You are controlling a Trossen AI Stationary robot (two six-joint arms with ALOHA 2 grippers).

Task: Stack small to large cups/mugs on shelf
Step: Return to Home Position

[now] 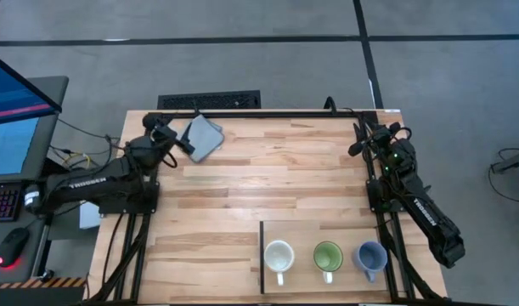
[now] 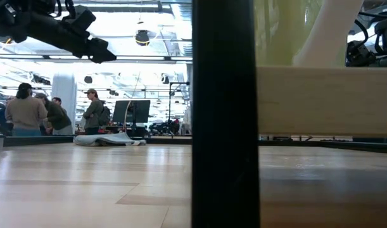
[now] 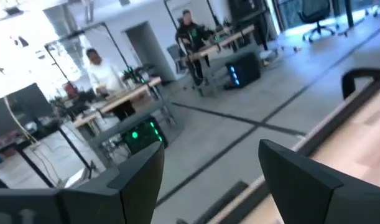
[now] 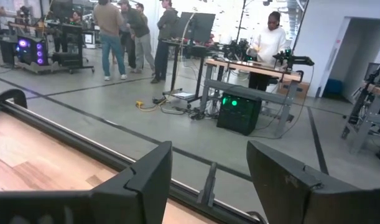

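Where the flat pale-wood shelf (image 1: 310,234) lies, three round handled mugs (image 1: 328,256) sit.

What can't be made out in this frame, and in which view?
High view: white mug, green mug and blue mug on the shelf are too small to rank by size.
Low view: a dark post and blurred wood edge close to the lens hide the mugs, except part of the green one.
Wrist views: the open left gripper and right gripper face the room from the far edge, showing no mugs.

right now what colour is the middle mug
Bright green; the middle mug shows best in the high view.
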